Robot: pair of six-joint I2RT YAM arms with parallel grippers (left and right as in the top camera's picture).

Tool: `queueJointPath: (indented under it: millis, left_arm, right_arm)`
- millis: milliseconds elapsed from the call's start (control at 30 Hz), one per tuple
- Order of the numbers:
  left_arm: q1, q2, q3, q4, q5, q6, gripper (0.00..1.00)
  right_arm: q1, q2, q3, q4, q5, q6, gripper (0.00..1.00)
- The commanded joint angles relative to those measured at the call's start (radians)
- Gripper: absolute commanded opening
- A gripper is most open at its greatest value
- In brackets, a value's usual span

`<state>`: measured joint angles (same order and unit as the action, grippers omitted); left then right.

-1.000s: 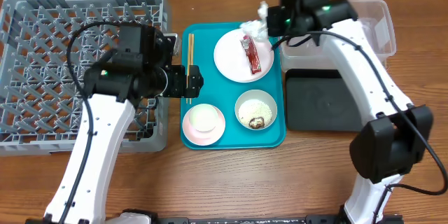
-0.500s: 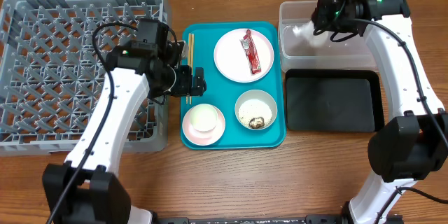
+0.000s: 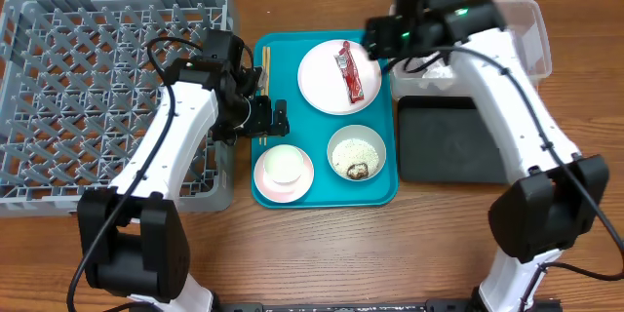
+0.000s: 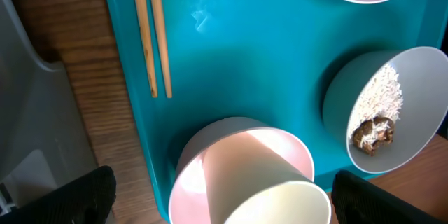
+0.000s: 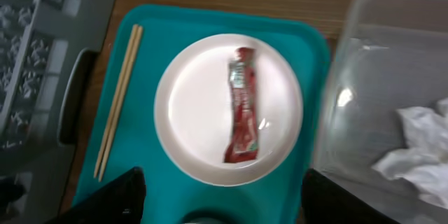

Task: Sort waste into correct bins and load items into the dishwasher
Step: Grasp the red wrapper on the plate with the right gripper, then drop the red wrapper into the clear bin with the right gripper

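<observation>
Your right tool (image 5: 224, 199) hangs partly open and empty above the red shiny snack wrapper (image 5: 241, 115), which lies flat on the large round white plate (image 5: 187, 133). That film is thin and slick, so a shallow pinch may slide off it and a deep one may shove the plate. Your left tool (image 4: 234, 196), spread and also empty, hangs over the small white cup (image 4: 274, 194) on its pinkish-white saucer (image 4: 201, 143). An off-centre close could tip it toward the pale round bowl (image 4: 346, 87) holding loose white rice grains (image 4: 381, 98).

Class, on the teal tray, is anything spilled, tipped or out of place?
Nothing spilled or tipped. Only waste sits on dishes: the red wrapper on the white plate, rice and a brown lump in the bowl.
</observation>
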<state>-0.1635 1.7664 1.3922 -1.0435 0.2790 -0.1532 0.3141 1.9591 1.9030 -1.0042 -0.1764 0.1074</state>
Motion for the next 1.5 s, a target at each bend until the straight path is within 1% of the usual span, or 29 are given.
queueJointPath:
  millis: [0, 167, 300, 333, 367, 400, 567, 600, 667, 733, 767, 1000, 1133, 1267, 1467]
  left_arm:
    - [-0.002, 0.012, 0.011, 0.002, -0.006, 0.019, 1.0]
    - [-0.003, 0.012, 0.011, 0.002, -0.006, 0.019, 1.0]
    - [-0.003, 0.012, 0.011, 0.002, -0.006, 0.019, 1.0]
    - [-0.002, 0.012, 0.011, 0.002, -0.006, 0.019, 1.0]
    - [-0.002, 0.012, 0.011, 0.002, -0.006, 0.019, 1.0]
    - [-0.002, 0.012, 0.011, 0.002, -0.006, 0.019, 1.0]
    - [-0.002, 0.012, 0.011, 0.002, -0.006, 0.019, 1.0]
    - [-0.003, 0.012, 0.011, 0.002, -0.006, 0.019, 1.0]
    - [-0.003, 0.012, 0.011, 0.002, -0.006, 0.019, 1.0]
    - [-0.003, 0.012, 0.011, 0.002, -0.006, 0.019, 1.0]
    - [-0.003, 0.012, 0.011, 0.002, -0.006, 0.019, 1.0]
    - [-0.003, 0.012, 0.011, 0.002, -0.006, 0.019, 1.0]
    - [-0.003, 0.012, 0.011, 0.002, -0.006, 0.019, 1.0]
    - [-0.003, 0.012, 0.011, 0.002, -0.006, 0.019, 1.0]
    - [-0.002, 0.012, 0.011, 0.002, -0.006, 0.019, 1.0]
  right_arm:
    - [0.055, 0.031, 0.008, 0.006, 0.109, -0.003, 0.72]
    - [0.079, 0.128, -0.002, 0.048, 0.21, -0.002, 0.68]
    - [0.076, 0.198, -0.006, 0.084, 0.198, 0.003, 0.65]
    - [0.076, 0.216, -0.006, 0.088, 0.182, 0.002, 0.62]
    - [0.076, 0.234, -0.006, 0.091, 0.165, 0.002, 0.57]
    - [0.077, 0.254, -0.006, 0.094, 0.151, 0.002, 0.54]
    - [0.083, 0.346, -0.006, 0.122, 0.161, 0.001, 0.49]
    - [0.083, 0.359, -0.006, 0.128, 0.16, 0.001, 0.45]
    - [0.083, 0.368, -0.006, 0.133, 0.159, 0.002, 0.24]
    - [0.083, 0.367, -0.004, 0.137, 0.16, 0.002, 0.15]
    - [0.083, 0.364, 0.003, 0.131, 0.159, 0.002, 0.04]
    - [0.078, 0.288, 0.126, -0.025, 0.101, 0.006, 0.04]
    - [0.053, 0.195, 0.206, -0.111, 0.104, 0.087, 0.04]
    - [0.0, 0.108, 0.219, -0.149, 0.105, 0.172, 0.04]
    - [-0.132, 0.085, 0.201, -0.223, 0.107, 0.181, 0.04]
